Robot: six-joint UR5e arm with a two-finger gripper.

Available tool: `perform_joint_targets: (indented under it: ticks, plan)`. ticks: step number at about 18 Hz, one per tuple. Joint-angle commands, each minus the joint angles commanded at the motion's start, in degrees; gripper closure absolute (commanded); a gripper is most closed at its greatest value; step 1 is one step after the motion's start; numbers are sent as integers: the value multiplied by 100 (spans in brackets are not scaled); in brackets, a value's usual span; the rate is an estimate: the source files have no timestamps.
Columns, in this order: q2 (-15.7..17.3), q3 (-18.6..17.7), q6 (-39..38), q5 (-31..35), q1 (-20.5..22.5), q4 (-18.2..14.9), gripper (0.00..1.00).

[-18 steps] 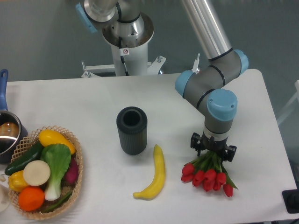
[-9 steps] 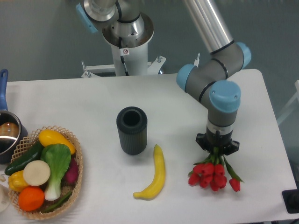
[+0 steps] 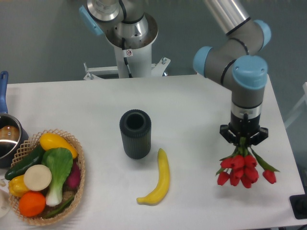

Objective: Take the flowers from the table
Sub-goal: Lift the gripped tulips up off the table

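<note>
1 tulip bunch (image 3: 242,168), 1 banana (image 3: 159,179), 1 basket (image 3: 76,184), 1 cup (image 3: 135,134)

Arm: elbow bent, wrist pointing straight down.
Gripper (image 3: 243,139): fingers closed, clamping a load.

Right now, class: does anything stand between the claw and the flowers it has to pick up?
Nothing visible does. The claw is already shut on the stems of the flowers, whose red heads hang below it. The banana and the dark cup lie well off to one side on the table.

small sticker on robot base (image 3: 128,52), markings too small to read
</note>
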Motion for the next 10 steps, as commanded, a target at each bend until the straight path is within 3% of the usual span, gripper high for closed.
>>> perform_joint_targets:
  ticks: [4,6,8,10]
  plan:
    - [-35,598,61,9,-61,-1020,100]
    - [-35,783,88,18,-88,-1346,100]
    - [-35,907,629,53,-140,-1724,100]
    - [-26,907,773,105,-210,-1883,100]
